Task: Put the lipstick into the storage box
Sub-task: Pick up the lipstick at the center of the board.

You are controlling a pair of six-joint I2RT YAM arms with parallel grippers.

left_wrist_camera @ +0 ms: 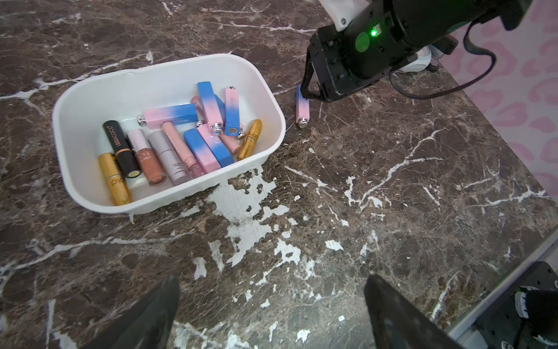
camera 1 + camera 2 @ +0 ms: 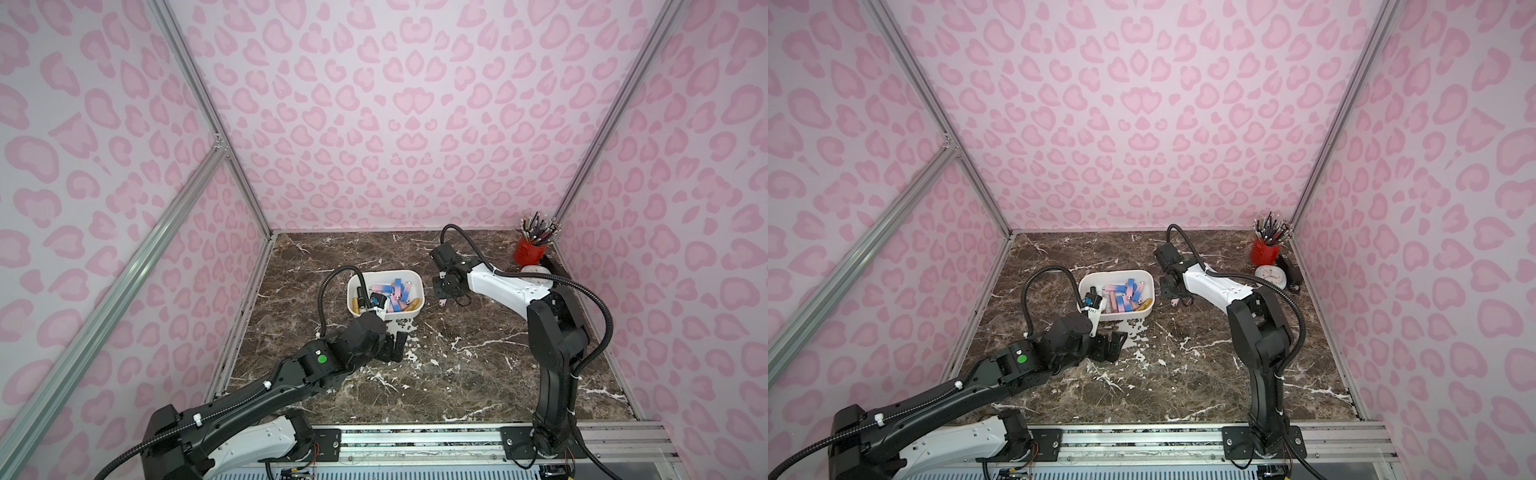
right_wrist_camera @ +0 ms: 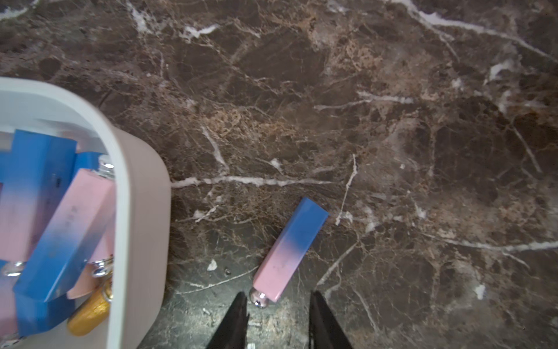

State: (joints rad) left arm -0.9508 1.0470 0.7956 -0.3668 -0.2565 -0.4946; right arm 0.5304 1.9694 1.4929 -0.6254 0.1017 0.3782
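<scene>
The lipstick (image 3: 290, 250), a square pink-to-blue stick with a silver knob, lies flat on the table (image 1: 392, 211) outside the storage box (image 1: 169, 65), directly in front of my right end effector (image 3: 277, 297).

Nearest to me, the left end effector (image 1: 271, 278) hangs well above the table with its jaws spread fully wide. There is nothing between them and they touch nothing. The storage box sits just beyond its tips.

Further out, the right end effector points down at the table with its jaws partly apart, the gap a little wider than the lipstick. It has hold of nothing. The knob end of the lipstick lies on the table below the tips. The blue end points away from the end effector.

The storage box stands just beside the right end effector, near the lipstick but apart from it. Inside, everything lies down: several pink-and-blue sticks of the same kind piled crosswise, two gold tubes, one black tube with gold lettering, a grey tube, and peach and pink glosses side by side.

Farthest off, behind the right end effector in the corner, a red cup (image 2: 530, 251) stands full of pens, with a white clock (image 2: 1271, 276) just in front of it.
</scene>
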